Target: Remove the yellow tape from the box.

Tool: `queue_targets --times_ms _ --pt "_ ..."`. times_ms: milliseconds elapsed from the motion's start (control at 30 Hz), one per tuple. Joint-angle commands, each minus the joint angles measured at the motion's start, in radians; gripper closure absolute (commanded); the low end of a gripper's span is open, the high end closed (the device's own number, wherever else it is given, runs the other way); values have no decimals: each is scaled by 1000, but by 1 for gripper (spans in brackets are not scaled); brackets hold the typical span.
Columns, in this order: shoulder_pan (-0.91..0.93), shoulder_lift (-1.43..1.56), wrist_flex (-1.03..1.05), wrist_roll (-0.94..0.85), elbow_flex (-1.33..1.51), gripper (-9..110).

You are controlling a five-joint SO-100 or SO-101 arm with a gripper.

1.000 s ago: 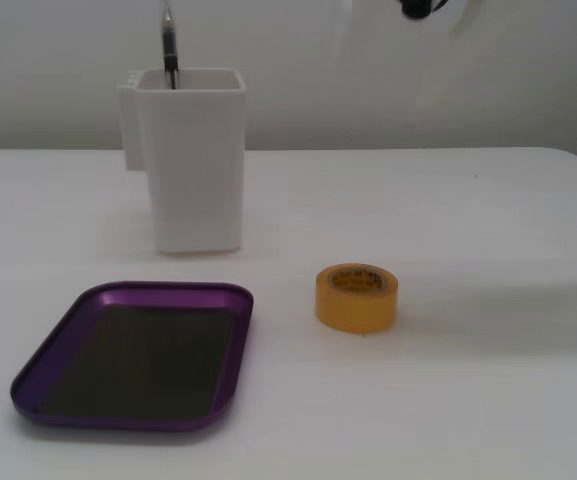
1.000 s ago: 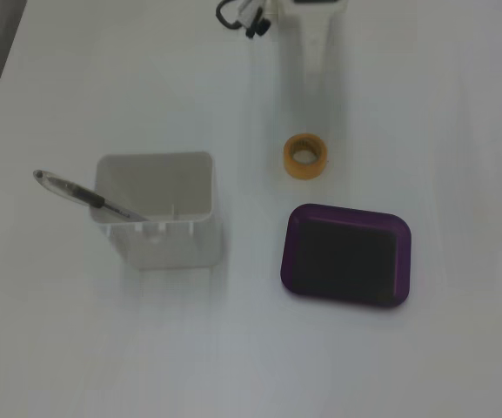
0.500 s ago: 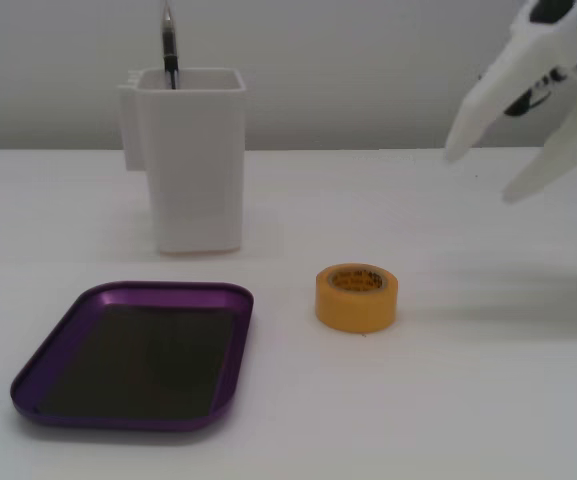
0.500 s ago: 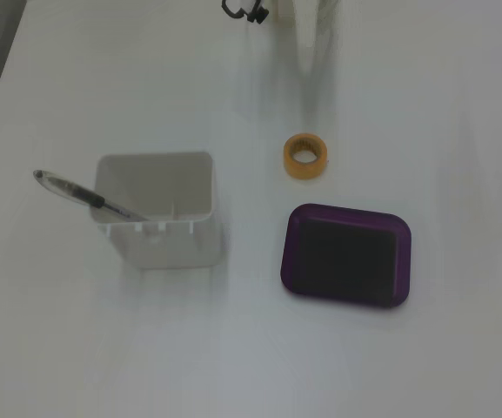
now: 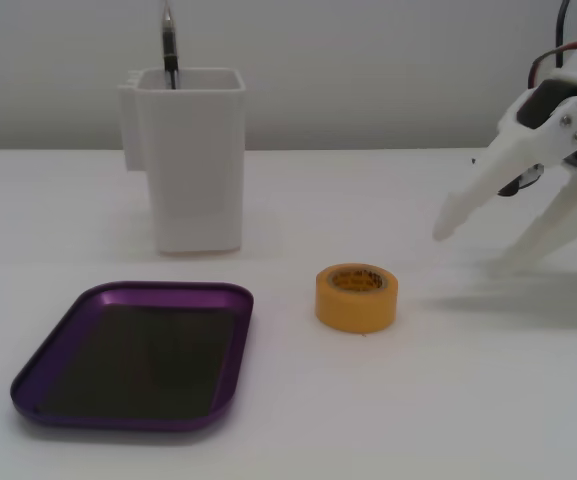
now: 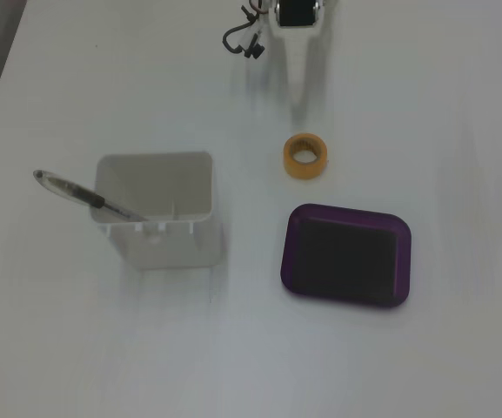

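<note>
The yellow tape [image 5: 356, 298] lies flat on the white table, outside the box and to its right in a fixed view; it also shows in the other fixed view [image 6: 305, 158], just above the box. The box [image 5: 230, 340] is a shallow purple tray with a dark, empty floor, also seen from above [image 6: 346, 212]. My white gripper [image 5: 473, 250] is open and empty, hovering to the right of the tape and apart from it. From above, the gripper [image 6: 298, 100] points down toward the tape with a small gap between them.
A tall white square container [image 5: 190, 160] stands behind the tray with a pen [image 5: 169, 45] sticking out; both show from above, container [image 6: 155, 209] and pen [image 6: 85, 198]. Cables [image 6: 242, 35] hang by my gripper's wrist.
</note>
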Motion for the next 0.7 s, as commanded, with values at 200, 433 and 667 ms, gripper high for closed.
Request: queue_targets --times_ms 200,433,667 --pt "5 49 -9 32 11 101" --pt "5 51 -15 34 11 102" --pt "3 51 -18 26 11 102"
